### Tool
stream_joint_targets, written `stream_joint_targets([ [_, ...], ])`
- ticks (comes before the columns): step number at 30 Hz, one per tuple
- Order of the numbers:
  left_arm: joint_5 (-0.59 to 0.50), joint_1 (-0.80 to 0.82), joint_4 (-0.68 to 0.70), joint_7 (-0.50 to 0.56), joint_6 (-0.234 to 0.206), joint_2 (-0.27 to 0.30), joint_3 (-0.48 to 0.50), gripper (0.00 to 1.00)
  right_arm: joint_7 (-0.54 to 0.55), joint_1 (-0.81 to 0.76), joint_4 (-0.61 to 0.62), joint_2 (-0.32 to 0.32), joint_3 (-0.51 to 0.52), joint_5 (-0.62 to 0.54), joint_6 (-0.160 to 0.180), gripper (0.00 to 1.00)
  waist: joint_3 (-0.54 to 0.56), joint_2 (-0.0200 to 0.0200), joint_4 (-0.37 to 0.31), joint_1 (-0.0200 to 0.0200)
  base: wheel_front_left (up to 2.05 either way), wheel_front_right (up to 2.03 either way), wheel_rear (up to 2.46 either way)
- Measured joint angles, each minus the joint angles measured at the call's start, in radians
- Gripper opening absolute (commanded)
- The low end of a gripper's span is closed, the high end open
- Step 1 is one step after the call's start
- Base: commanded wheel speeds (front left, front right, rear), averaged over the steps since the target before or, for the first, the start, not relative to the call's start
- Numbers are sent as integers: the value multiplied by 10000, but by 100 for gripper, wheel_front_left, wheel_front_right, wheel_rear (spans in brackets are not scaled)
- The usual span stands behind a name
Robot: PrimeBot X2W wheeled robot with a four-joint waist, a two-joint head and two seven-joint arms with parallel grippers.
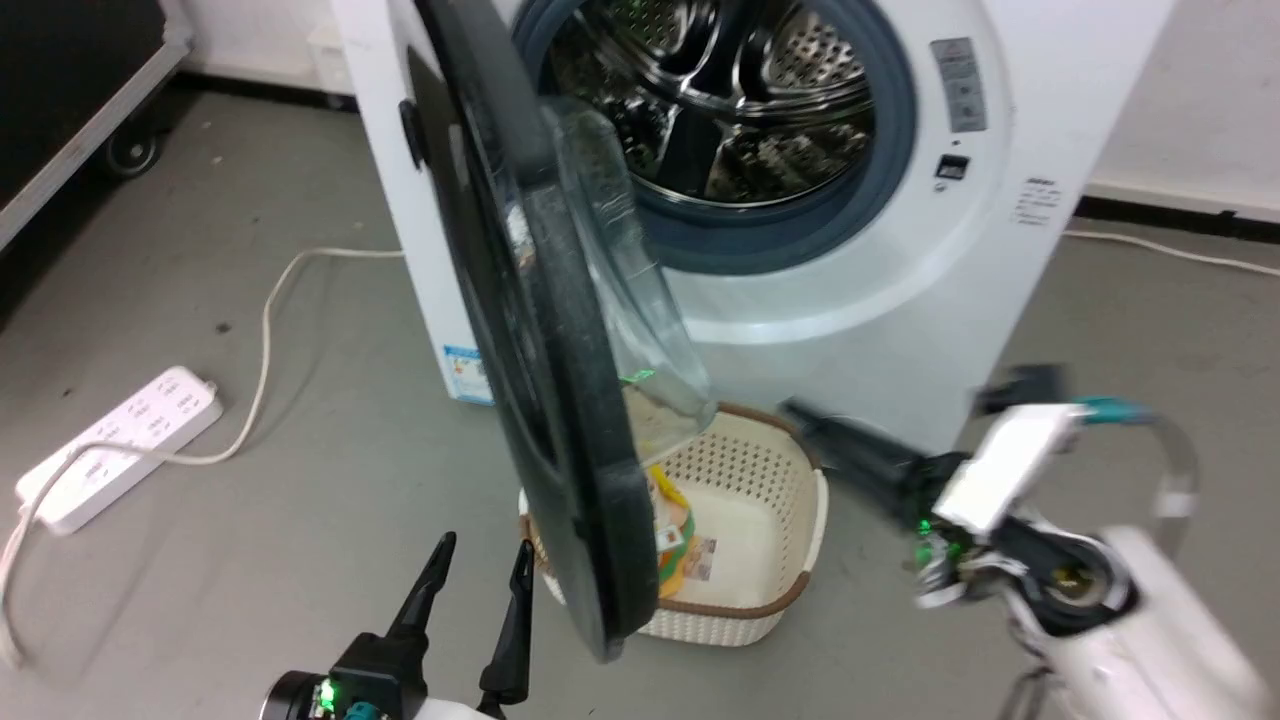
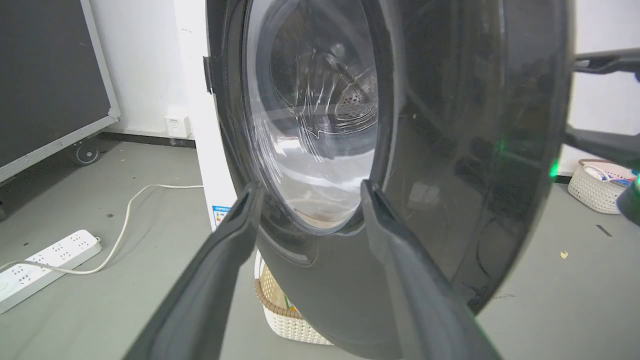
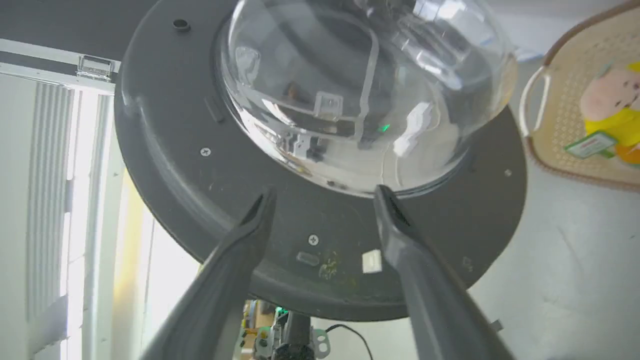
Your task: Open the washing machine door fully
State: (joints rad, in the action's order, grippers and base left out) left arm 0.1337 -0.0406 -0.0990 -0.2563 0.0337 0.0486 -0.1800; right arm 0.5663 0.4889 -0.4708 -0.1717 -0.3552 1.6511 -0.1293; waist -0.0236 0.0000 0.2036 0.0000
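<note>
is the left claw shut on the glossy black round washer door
No, the left claw is open, fingers spread apart before the glossy black round door.

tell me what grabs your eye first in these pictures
The large round glossy black washing machine door with its bulging glass bowl stands half open, edge-on, mid-frame in the head view. Behind it gapes the big white washing machine; a cream perforated plastic basket sits on the floor below the door.
</note>
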Motion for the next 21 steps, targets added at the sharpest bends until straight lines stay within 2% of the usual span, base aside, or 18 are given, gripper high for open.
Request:
stream_joint_targets([
  [5,19,-43,38,0,138,-2,376,100,-2968,-917,2290,-1168,232,-2704,-2,100,222,0,-348,0,0,0,0],
  [8,15,-192,44,0,226,2,656,100,-4909,-1538,3221,-2096,67,-5156,-4,100,327,0,-593,-1,0,0,0],
  [9,13,-225,46,0,240,8,732,100,-5607,-1781,3321,-2336,111,-5933,-4,100,358,0,-671,-1,0,0,0],
  [10,15,-236,58,0,339,13,905,100,-6757,-2284,3361,-2669,291,-7348,-4,100,416,0,-818,-1,0,0,0],
  [11,13,-238,65,0,412,17,966,100,-7267,-2571,3321,-2763,474,-8092,-4,100,447,0,-890,-1,0,0,0],
  [13,12,-298,111,0,479,17,1051,100,-7846,-3138,3279,-2685,1011,-9210,-4,100,514,0,-1025,-1,0,0,0],
  [16,0,-479,213,0,520,15,1246,100,-8134,-4010,3499,-2167,1908,-10717,-4,100,588,0,-1233,-1,0,0,0],
  [20,-31,-593,349,0,591,17,1365,100,-8197,-5014,4194,-1081,2861,-12395,-4,100,591,0,-1482,-1,0,0,0],
  [21,-84,-593,364,0,654,15,1375,100,-8234,-5404,4566,-617,3129,-13131,-4,100,548,0,-1546,-1,0,0,0],
])
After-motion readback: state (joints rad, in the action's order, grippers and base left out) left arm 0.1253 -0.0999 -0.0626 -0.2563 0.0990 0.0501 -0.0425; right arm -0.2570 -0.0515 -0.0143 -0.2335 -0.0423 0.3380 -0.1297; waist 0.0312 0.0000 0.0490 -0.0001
